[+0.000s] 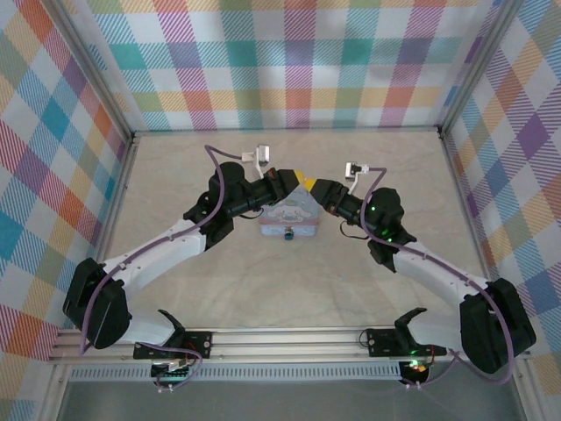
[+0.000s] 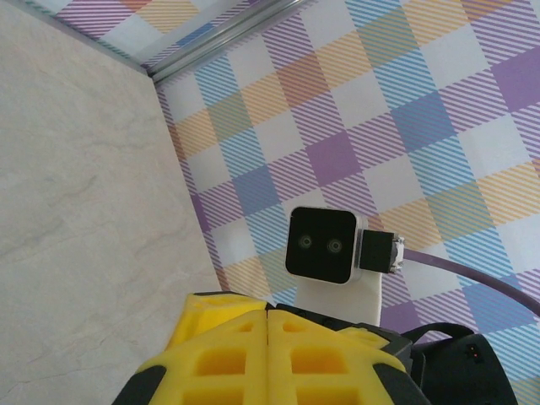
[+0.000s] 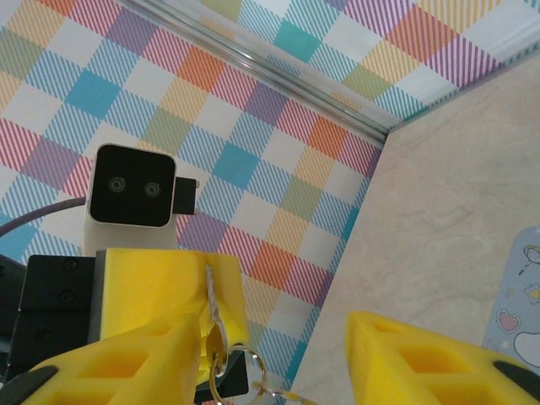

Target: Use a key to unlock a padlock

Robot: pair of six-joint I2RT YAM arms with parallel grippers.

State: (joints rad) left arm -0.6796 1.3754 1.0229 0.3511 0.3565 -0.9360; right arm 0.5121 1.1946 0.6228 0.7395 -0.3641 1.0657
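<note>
Yellow-padded left pincer (image 2: pixel 268 325): pads pressed together and clamped on the thin blade of a metal key (image 3: pixel 211 308). The key stands in the seam between the pads, with its key ring (image 3: pixel 251 371) dangling beneath. Task standing, by judgement: the key is in hand, so the fetching part is done. It is held up above the lock and not at the keyhole, so lowering, inserting and turning are all left. Padlock (image 1: pixel 287 234): small dark item, lying from the left pincer's tip toward the arm bases in the top view, fixed at the middle of the near side of the tin box. Whether its shackle is closed is too small to tell, and nothing shows it sprung. Tin box (image 1: pixel 302 219): pale blue, cartoon-printed, resting on the beige table (image 1: pixel 289 298), directly beneath the spot where the two pincers meet tip to tip. Its lid looks down and its contents are hidden. Right pincer (image 3: pixel 274 333): yellow pads standing apart, gripping nothing, facing the left pincer head-on. The key ring hangs just beside its left pad, near the gap, and a corner of the tin box lies just beyond its right pad.
</note>
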